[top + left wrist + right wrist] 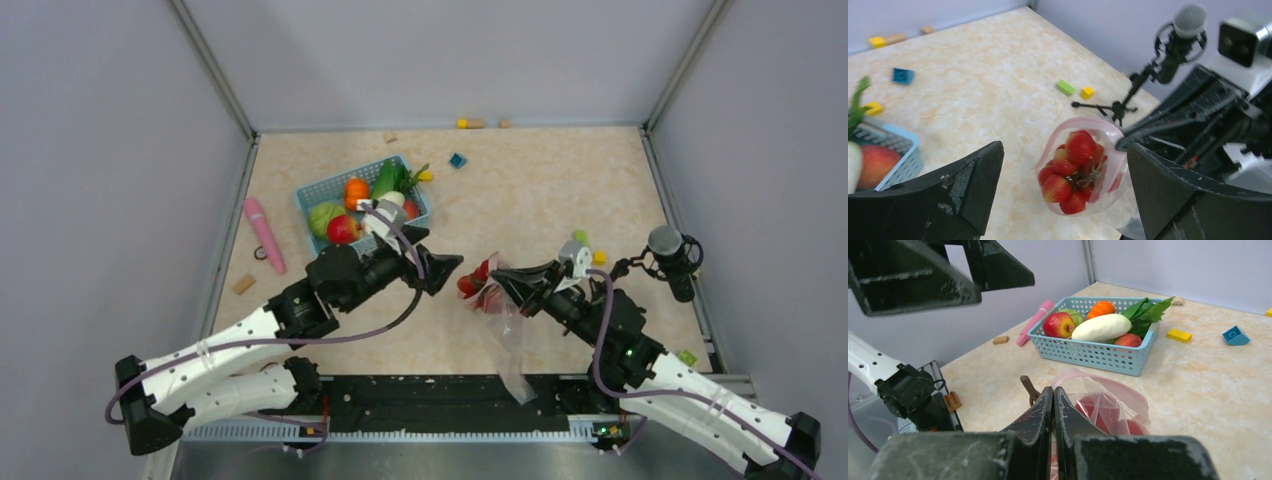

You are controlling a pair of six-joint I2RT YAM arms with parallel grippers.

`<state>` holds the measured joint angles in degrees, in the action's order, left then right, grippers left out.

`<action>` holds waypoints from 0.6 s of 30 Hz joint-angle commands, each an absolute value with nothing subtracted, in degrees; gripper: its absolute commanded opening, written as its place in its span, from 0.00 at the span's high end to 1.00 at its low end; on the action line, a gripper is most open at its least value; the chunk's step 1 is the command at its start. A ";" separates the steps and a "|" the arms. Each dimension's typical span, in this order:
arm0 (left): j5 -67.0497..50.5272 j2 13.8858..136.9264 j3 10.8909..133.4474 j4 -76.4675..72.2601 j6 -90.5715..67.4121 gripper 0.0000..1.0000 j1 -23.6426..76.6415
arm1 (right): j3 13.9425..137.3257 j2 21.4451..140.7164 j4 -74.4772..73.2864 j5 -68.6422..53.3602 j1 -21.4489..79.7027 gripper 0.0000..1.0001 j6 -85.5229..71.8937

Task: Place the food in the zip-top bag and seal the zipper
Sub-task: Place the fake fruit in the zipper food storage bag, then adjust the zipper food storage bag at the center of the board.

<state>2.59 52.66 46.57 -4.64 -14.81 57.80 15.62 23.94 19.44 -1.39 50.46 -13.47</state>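
Right end effector (1054,392) is pinched fully closed on the pink zipper (1083,121) edge of the zip-top bag (512,340). The bag sits just 5 o'clock of bench centre, its tail trailing toward 6 o'clock, with a red fruit bunch (1073,172) inside. Left end effector (1064,147) stands wide open and empty, just beside the bag at its 9 o'clock. Hazards, as judged: the one-sided grip leaves the mouth free to fold shut; the fruit's weight could drag the film from the pinch; a careless left approach could knock the bag. Unbagged food, white radish (1100,327) included, lies in the blue basket (1093,356) at 10 o'clock. Bench (540,190) is pale, marbled and smooth, with grey walls on three sides and a microphone (672,255) at 3 o'clock, near the right arm.
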 commanded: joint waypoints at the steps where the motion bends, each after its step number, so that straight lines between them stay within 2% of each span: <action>1: 22.90 46.66 44.28 -4.22 -22.88 0.02 56.86 | 15.83 23.17 26.05 -3.54 49.95 1.00 -13.25; 4: 31.75 45.42 44.48 4.97 -30.74 0.02 53.06 | 16.33 22.99 25.90 -4.96 49.95 1.00 -14.15; 7: 29.17 45.18 43.89 14.45 -40.21 0.02 44.23 | 16.80 22.68 25.32 -5.96 49.97 1.00 -15.02; 11: 11.56 45.69 37.69 14.97 -45.43 0.02 33.45 | 17.26 22.15 25.16 -8.15 49.98 1.00 -15.76; 16: -15.40 49.51 27.91 -0.20 -41.55 0.04 31.87 | 17.24 21.26 25.98 -9.48 49.93 1.00 -16.73; 18: -22.19 51.66 26.82 -3.53 -40.28 0.04 31.86 | 17.05 21.30 26.67 -9.94 49.97 1.00 -17.36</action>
<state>0.93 48.82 29.52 7.70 -41.67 31.90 15.38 22.11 21.52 -7.81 50.46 -15.84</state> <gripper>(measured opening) 0.962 0.006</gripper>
